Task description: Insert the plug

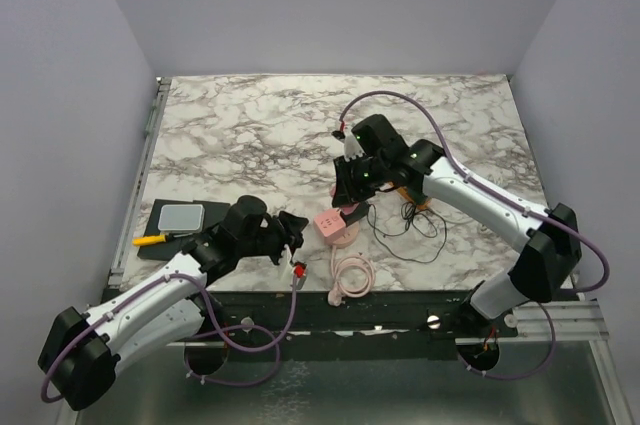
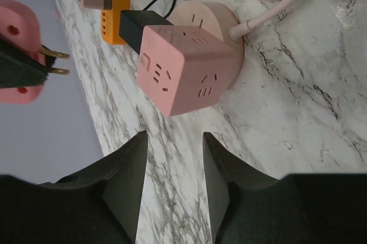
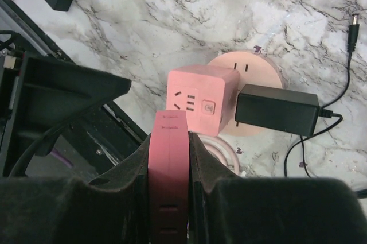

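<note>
A pink cube socket (image 1: pixel 332 226) stands on its round pink base near the table's front edge, and it also shows in the left wrist view (image 2: pixel 183 66) and the right wrist view (image 3: pixel 198 103). A black adapter (image 3: pixel 278 109) is plugged into one side of it. My right gripper (image 1: pixel 351 190) is shut on a flat pink plug (image 3: pixel 168 158) and holds it just above the cube. The plug's brass prongs (image 2: pixel 54 63) show in the air to the left of the cube in the left wrist view. My left gripper (image 2: pixel 175 146) is open and empty, just left of the cube, low over the marble.
The cube's pink cable (image 1: pixel 350 275) is coiled at the front edge. The adapter's thin black cable (image 1: pixel 415 230) loops to the right. An orange power strip (image 2: pixel 114 3) lies behind the cube. A black tray (image 1: pixel 180 217) and a yellow tool (image 1: pixel 150 239) lie at the left.
</note>
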Controlling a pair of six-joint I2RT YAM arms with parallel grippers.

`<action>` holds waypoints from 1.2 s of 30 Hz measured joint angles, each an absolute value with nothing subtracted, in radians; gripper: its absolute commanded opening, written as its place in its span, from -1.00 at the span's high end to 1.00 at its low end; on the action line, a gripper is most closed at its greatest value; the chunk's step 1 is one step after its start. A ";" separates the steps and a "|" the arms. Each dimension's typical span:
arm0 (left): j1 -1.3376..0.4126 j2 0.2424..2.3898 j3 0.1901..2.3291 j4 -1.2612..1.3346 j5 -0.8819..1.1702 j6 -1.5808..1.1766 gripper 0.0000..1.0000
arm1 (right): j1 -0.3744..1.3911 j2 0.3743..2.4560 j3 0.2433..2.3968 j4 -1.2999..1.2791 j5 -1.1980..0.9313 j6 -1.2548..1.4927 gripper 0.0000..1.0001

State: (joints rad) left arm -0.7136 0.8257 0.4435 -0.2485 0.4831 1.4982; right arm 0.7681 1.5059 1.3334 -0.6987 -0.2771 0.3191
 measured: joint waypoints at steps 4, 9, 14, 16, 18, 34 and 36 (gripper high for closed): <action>-0.714 0.834 0.416 -0.193 0.487 1.536 0.15 | 0.768 1.591 1.363 -0.704 -0.305 0.317 0.99; -0.714 0.867 0.384 -0.141 0.510 1.589 0.15 | 0.768 1.636 1.390 -0.713 -0.312 0.314 0.99; -0.714 0.936 0.384 -0.099 0.520 1.619 0.15 | 0.768 1.637 1.390 -0.712 -0.311 0.318 0.99; -0.714 0.970 0.387 -0.084 0.527 1.626 0.15 | 0.768 1.638 1.390 -0.712 -0.309 0.322 0.99; -0.714 0.995 0.392 -0.076 0.532 1.636 0.15 | 0.768 1.638 1.388 -0.711 -0.302 0.324 0.99; -0.714 1.046 0.427 -0.027 0.542 1.671 0.27 | 0.777 1.674 1.340 -0.693 -0.253 0.326 0.99; -0.714 1.061 0.435 -0.024 0.545 1.673 0.37 | 0.785 1.678 1.339 -0.686 -0.252 0.326 0.99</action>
